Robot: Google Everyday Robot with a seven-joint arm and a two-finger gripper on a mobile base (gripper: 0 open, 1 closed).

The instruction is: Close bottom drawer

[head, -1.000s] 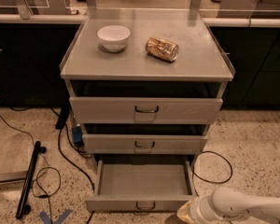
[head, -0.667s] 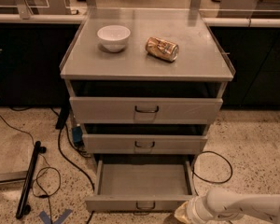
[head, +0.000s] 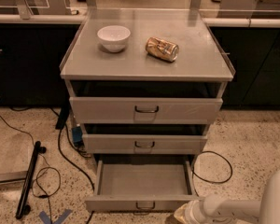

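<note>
Hand (head: 179,214) low at frame edge, grip unclear, beside open bottom drawer's (head: 142,180) front corner.

You have a grey bottom drawer (head: 142,178) with a dark handle (head: 145,205), a white bowl (head: 114,37) left of the grey counter's (head: 196,66) middle, a gold can (head: 162,49) mid-counter, and your cream-white hand (head: 181,214) low beyond the counter's front edge, over speckled beige floor (head: 252,139).
</note>
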